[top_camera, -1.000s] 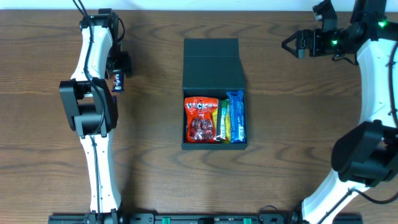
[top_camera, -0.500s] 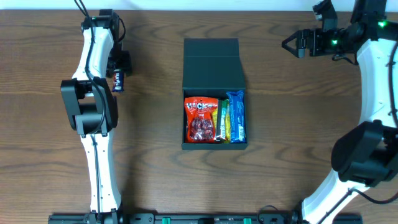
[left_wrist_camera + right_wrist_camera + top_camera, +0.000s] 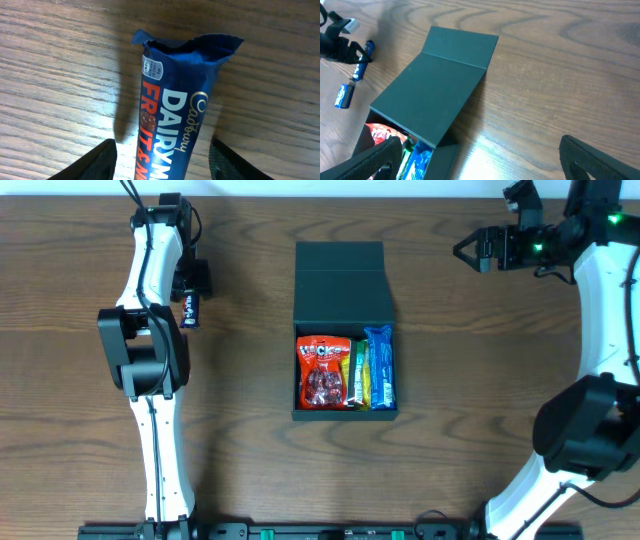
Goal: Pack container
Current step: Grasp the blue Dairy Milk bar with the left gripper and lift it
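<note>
Brown wood-grain table (image 3: 250, 460) runs under everything, bare apart from the box and two loose snacks. Low over it, the left gripper (image 3: 162, 155) stands partly open and straddles a blue chocolate bar (image 3: 175, 115). Its dark fingers (image 3: 102, 161) sit on either side of the wrapper with wood showing in each gap, so nothing is clamped yet. The bar appears to lie flat across the grain with its crimped end pointing away from the wrist. That lets the jaws close across its narrow width, which looks like the next step. Well to the right of it, in the middle of the table, is the container (image 3: 340, 280). Its lid is thrown back flat toward the far edge so the mouth faces up, and inside are a red packet (image 3: 322, 372) and several bars (image 3: 379, 368) lying side by side. Whether the row leaves room for another is hard to judge. The right gripper (image 3: 462, 252) is parked at the far right corner, spread wide and empty, clear of the box, probably to keep the path open. A pale strip runs along the table's far edge.
</note>
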`<state>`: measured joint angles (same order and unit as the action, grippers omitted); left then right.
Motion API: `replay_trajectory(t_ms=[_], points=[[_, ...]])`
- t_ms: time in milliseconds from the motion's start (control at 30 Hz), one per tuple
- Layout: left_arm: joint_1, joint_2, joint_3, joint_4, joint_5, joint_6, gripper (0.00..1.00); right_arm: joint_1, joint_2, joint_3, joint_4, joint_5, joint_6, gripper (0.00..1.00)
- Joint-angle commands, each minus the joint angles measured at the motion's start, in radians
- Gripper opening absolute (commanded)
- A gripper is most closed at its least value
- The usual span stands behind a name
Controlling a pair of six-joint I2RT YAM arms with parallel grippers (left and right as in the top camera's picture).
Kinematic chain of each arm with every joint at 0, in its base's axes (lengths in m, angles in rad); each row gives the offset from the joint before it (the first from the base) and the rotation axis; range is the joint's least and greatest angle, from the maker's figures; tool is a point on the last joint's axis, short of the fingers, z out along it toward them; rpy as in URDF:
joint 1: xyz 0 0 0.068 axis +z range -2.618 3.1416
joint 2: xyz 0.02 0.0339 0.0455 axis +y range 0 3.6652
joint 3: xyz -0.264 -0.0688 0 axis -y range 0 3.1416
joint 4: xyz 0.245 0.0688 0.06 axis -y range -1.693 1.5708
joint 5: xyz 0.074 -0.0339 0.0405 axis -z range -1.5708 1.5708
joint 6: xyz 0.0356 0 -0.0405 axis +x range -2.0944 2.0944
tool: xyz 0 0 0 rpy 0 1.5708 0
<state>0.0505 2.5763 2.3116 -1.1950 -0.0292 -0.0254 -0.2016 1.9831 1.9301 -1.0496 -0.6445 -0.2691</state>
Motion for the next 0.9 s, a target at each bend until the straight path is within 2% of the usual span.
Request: replay_trajectory(t_ms=[0, 533, 867], points=[[0.002, 0.021, -0.006, 0.005, 0.004, 0.003, 0.61, 0.007, -0.008, 0.019, 0.003, -0.018, 0.011, 0.99], [0.002, 0.022, -0.014, 0.026, 0.031, 0.003, 0.60, 0.007, -0.008, 0.019, 0.003, -0.018, 0.011, 0.99], [0.002, 0.023, -0.058, 0.039, 0.056, -0.005, 0.56, 0.007, -0.008, 0.019, 0.002, -0.018, 0.011, 0.99]])
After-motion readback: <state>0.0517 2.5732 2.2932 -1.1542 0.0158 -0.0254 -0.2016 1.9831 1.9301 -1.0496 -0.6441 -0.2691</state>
